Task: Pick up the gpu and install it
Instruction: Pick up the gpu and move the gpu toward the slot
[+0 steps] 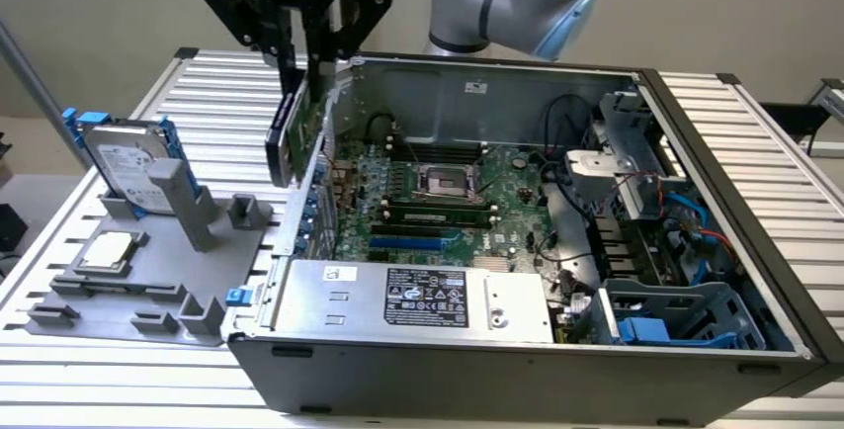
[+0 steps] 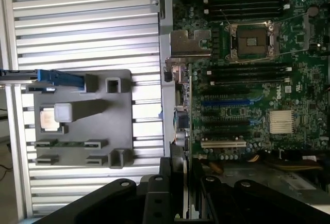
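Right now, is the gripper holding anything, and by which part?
The gripper holds the graphics card by its upper edge; the card hangs upright over the edge of the computer case.

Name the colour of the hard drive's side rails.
Blue rails on the silver hard drive; the exterior view shows them best.

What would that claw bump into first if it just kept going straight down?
The gripper points down, clamped on the gpu, so the card's lower edge leads. It hangs about over the computer case's slotted wall beside the motherboard; it would probably meet that wall's rim first, though depth is unclear.
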Robot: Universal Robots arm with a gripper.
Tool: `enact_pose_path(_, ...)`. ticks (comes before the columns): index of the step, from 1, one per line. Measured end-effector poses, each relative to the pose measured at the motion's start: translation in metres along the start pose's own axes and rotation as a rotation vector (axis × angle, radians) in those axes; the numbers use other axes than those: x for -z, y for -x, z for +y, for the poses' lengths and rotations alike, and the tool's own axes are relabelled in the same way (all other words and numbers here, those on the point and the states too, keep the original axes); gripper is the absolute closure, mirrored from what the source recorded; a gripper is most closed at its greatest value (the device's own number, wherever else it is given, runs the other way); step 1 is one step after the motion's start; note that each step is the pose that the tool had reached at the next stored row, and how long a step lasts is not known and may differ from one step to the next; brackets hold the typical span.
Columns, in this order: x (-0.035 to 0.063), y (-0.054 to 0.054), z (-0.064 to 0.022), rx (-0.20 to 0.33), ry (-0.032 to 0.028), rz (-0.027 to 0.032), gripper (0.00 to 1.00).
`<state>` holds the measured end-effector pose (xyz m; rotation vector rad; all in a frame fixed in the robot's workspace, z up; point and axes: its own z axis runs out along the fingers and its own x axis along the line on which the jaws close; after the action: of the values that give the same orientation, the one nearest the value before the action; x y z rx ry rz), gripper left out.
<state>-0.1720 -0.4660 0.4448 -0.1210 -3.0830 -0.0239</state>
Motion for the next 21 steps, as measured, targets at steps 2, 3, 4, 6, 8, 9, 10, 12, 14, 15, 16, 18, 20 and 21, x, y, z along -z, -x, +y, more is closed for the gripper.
enact_pose_path(2,0.0005,0.009,0.0007,0.0,-0.0002,0.0015,0.73)
enact_pose_path(3,0.0007,0.013,0.0011,0.0,-0.0001,0.0017,0.73)
enact_pose_path(4,0.001,0.018,0.0014,0.0,-0.0001,0.0018,0.73)
enact_pose_path(6,0.0015,0.027,0.0021,0.0,-0.0001,0.0018,0.73)
enact_pose_path(8,0.002,0.036,0.0029,0.0,-0.0002,0.0019,0.73)
enact_pose_path(9,0.0022,0.04,0.0033,0.0,-0.0001,0.0019,0.73)
enact_pose_path(10,0.0024,0.045,0.0037,0.0,-0.0001,0.0018,0.73)
enact_pose_path(12,0.0029,0.054,0.0046,0.0,-0.0002,0.0018,0.73)
enact_pose_path(14,0.0032,0.063,0.0055,0.0,-0.0001,0.0018,0.73)
enact_pose_path(15,0.0035,0.068,0.0059,0.0,-0.0001,0.0018,0.73)
enact_pose_path(16,0.0037,0.072,0.0064,0.0,-0.0002,0.0019,0.73)
enact_pose_path(18,0.004,0.081,0.0074,0.0,-0.0002,0.0019,0.73)
enact_pose_path(20,0.0039,0.09,0.0089,0.0,-0.0002,0.0019,0.73)
enact_pose_path(21,0.0037,0.095,0.0098,0.0,-0.0001,0.0018,0.73)
